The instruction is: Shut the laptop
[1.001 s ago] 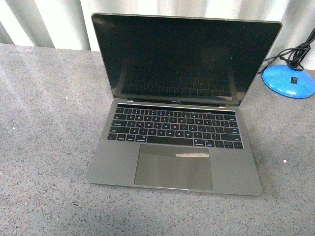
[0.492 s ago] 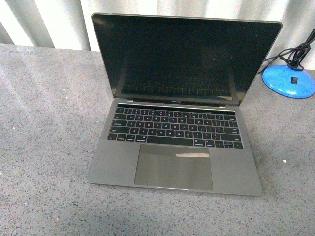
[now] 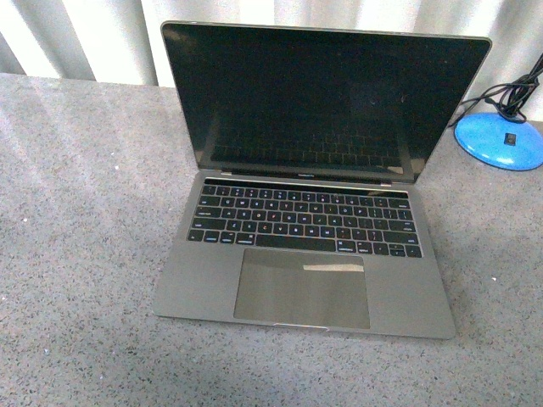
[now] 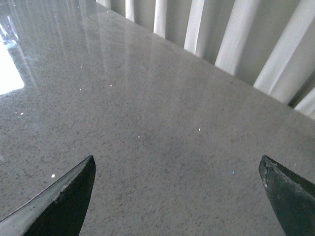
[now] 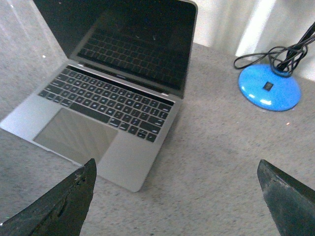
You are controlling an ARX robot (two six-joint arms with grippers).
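Right gripper stands wide open, empty, facing the laptop at upper left of its view, likely staged for the lid. Left gripper hangs equally open, empty, over the table. Front view: laptop frame-centre, lid upright, unclosed.

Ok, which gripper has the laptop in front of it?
The right gripper: its wrist view shows the open laptop and blue lamp base ahead. The left gripper faces only grey table and curtain.
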